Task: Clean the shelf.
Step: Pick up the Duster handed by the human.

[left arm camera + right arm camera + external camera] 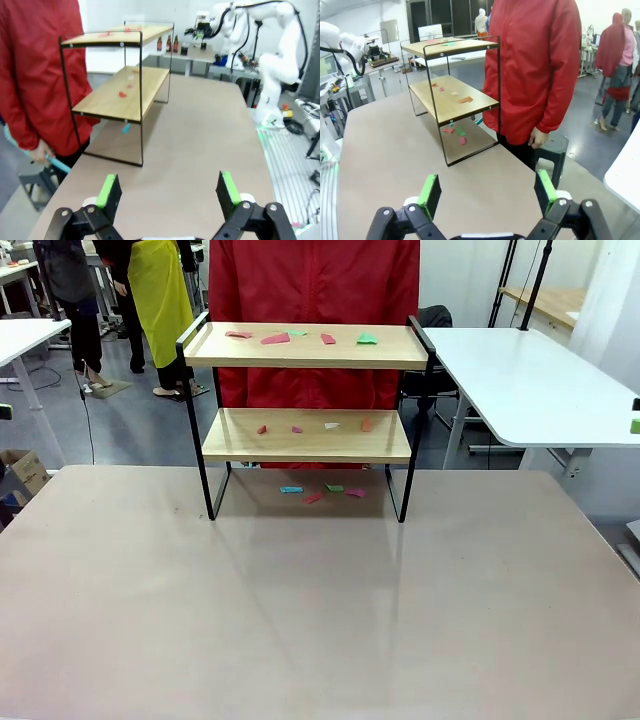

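Note:
The shelf [305, 345] is a two-tier rack of light wooden boards in a black frame, standing at the far side of the table. Small coloured paper scraps [275, 338] lie on its top board, more scraps [331, 426] on the lower board, and several on the table under it [323, 490]. In the left wrist view my left gripper [168, 187] hangs open over the table, well short of the shelf [122, 90]. In the right wrist view my right gripper [487, 189] is open too, apart from the shelf [452, 97]. Nothing sits between either pair of fingers.
A person in a red jacket [315, 280] stands right behind the shelf, holding a light blue thing [57, 162] in one hand. A white table [530, 390] stands at the right. The beige table [320, 610] stretches wide in front of the shelf.

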Controlling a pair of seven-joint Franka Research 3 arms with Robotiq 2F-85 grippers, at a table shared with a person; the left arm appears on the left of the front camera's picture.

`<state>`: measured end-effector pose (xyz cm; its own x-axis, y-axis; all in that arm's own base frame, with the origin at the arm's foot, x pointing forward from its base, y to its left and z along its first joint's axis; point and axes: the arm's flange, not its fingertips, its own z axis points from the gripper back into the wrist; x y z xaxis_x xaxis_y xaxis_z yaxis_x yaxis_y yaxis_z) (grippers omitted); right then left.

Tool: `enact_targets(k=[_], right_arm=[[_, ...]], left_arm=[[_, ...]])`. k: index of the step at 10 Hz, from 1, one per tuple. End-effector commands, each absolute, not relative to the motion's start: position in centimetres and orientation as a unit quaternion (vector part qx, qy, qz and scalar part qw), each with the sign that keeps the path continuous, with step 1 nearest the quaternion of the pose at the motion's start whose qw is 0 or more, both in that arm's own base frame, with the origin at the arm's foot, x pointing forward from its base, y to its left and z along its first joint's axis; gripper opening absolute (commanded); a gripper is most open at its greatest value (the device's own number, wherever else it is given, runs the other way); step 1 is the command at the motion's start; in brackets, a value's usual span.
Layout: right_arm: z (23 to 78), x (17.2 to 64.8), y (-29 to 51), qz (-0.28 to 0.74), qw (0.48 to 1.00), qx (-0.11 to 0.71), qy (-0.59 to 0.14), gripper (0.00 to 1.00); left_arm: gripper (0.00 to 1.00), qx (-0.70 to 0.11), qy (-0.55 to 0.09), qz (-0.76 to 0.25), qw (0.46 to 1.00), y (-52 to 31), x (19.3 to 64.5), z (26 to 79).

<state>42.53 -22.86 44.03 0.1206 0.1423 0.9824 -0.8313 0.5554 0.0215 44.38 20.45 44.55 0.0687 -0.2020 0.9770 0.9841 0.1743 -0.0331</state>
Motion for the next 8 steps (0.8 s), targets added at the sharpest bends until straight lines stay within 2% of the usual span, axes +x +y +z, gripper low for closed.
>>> enact_targets(k=[1,5,8], right_arm=[[43.3,44.0,-24.8,0.369,0.67,0.312,-0.564,1.0],[42.4,45.5,-26.0,0.378,0.66,0.316,-0.567,1.0],[41.7,47.0,-26.4,0.39,0.641,0.326,-0.576,1.0]], left_arm=[[1.0,-0.436,-0.48,-0.487,0.586,22.3,46.2,44.2],[1.0,-0.456,-0.501,-0.495,0.544,25.3,48.8,43.7],[1.0,-0.463,-0.503,-0.499,0.532,26.7,50.9,43.5]])
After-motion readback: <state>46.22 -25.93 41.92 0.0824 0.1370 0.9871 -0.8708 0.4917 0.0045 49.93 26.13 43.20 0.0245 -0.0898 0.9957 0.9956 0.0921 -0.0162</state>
